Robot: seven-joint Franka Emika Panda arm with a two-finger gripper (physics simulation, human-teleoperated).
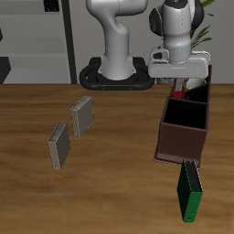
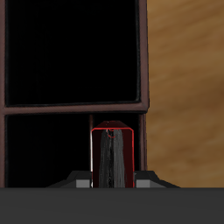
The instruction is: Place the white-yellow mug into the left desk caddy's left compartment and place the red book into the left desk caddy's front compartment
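Observation:
My gripper (image 1: 178, 90) hangs over the far part of the left desk caddy (image 1: 178, 142), a long dark-brown box with dividers. It is shut on the red book (image 1: 181, 92), held upright. In the wrist view the red book (image 2: 111, 157) shows edge-on between my gripper (image 2: 111, 178) fingers, above a narrow section next to the caddy's (image 2: 70, 111) outer wall. Its lower end appears to be inside the section. A pale patch behind the gripper at the caddy's far end may be the white-yellow mug (image 1: 194, 88); most of it is hidden.
A green book (image 1: 189, 192) stands near the table's front edge, just in front of the caddy. Two grey books (image 1: 82, 116) (image 1: 59, 144) stand apart on the other side of the table. The robot's base is at the back.

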